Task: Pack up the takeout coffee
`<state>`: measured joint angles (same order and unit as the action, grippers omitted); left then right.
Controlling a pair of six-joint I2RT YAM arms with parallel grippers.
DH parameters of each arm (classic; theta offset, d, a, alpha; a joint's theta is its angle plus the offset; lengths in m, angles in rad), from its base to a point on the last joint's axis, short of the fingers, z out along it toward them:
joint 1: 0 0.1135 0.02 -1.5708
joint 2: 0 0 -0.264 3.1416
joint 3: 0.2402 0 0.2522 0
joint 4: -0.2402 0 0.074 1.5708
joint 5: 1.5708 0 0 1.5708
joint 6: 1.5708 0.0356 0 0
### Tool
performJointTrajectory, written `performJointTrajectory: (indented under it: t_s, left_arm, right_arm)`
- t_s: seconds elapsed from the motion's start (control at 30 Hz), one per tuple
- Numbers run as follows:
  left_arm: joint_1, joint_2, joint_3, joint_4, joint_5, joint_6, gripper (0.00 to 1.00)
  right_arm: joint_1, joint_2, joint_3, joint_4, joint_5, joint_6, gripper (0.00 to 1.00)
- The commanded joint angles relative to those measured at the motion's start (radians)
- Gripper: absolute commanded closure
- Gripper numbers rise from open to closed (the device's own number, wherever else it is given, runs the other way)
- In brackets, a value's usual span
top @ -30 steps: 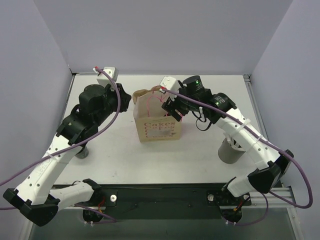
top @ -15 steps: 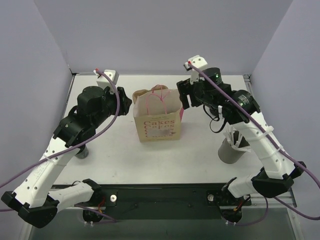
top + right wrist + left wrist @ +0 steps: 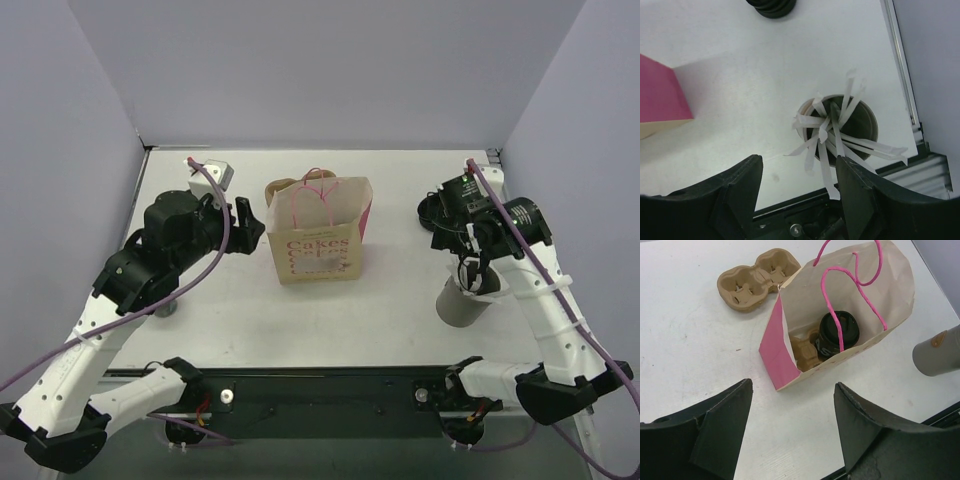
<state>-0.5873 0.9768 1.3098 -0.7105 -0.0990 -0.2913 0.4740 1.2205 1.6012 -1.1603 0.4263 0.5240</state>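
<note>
One takeout coffee cup, black with a black lid, stands inside the open paper bag on a brown pulp tray. The bag has pink handles and stands at the table's middle. My left gripper is open and empty, a short way off the bag's pink side; in the top view the left gripper is just left of the bag. Over at the right, my right gripper is open and empty above a grey cylinder. From above, the right gripper points down at it.
The grey cylinder holds several white paper strips. A stack of black lids lies behind it. A second pulp tray lies behind the bag. A dark round object sits partly hidden under my left arm.
My right arm has left the bag's mouth and swung right and nearer, ending above the grey cylinder. My left gripper has stayed about where it was, just left of the bag.
</note>
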Motion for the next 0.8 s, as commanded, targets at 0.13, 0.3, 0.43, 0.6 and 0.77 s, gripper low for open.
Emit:
performJointTrajectory:
  t_s: [0.13, 0.3, 0.43, 0.6, 0.77]
  left_arm:
    - [0.006, -0.02, -0.026, 0.002, 0.027, 0.021, 0.24]
    - [0.006, -0.01, -0.011, -0.003, 0.035, 0.029, 0.24]
    - [0.006, -0.006, -0.006, -0.012, 0.047, 0.04, 0.24]
    - [0.006, -0.016, -0.012, -0.02, 0.041, 0.047, 0.24]
    - [0.006, -0.016, -0.012, -0.024, 0.031, 0.058, 0.24]
  right_arm:
    - [-0.13, 0.079, -0.057, -0.052, -0.005, -0.042, 0.43]
    - [-0.238, 0.097, -0.076, 0.01, 0.025, -0.055, 0.48]
    - [-0.304, 0.1, -0.115, 0.079, 0.0, -0.079, 0.5]
    - [-0.368, 0.123, -0.147, 0.134, -0.038, -0.133, 0.53]
    - [-0.408, 0.154, -0.165, 0.18, -0.066, -0.156, 0.57]
